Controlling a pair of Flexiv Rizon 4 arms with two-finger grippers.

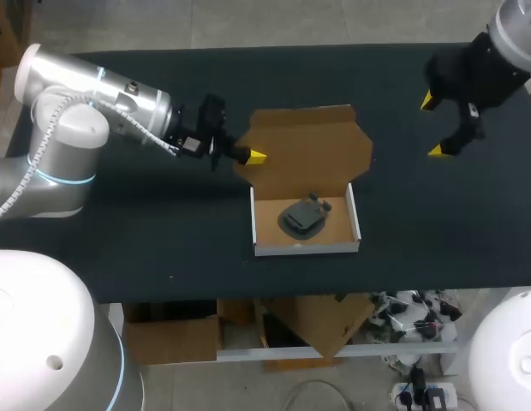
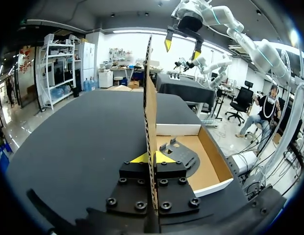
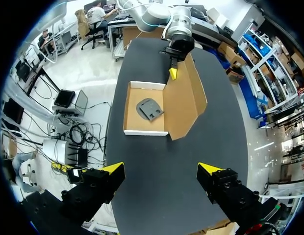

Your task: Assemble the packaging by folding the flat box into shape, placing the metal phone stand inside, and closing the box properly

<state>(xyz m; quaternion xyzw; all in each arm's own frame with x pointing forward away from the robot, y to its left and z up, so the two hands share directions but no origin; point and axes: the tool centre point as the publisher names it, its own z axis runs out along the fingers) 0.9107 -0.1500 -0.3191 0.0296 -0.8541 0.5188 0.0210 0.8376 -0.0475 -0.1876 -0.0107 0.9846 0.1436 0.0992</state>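
Pinching the upright lid (image 1: 313,145) by its left edge, the left gripper (image 1: 255,157) holds light card that would likely bow unless pushed near the hinge crease of the box (image 1: 305,249), where the rigid metal phone stand (image 1: 303,217) lies inside, while the right gripper (image 1: 435,127) hangs wide open well right of the box.

Broad table (image 1: 437,231) with a black matte top

Black matte counter (image 1: 120,231). Set directly on it, a single open cardboard box (image 1: 306,248), white outside, brown inside, lid upright at the box's far wall.
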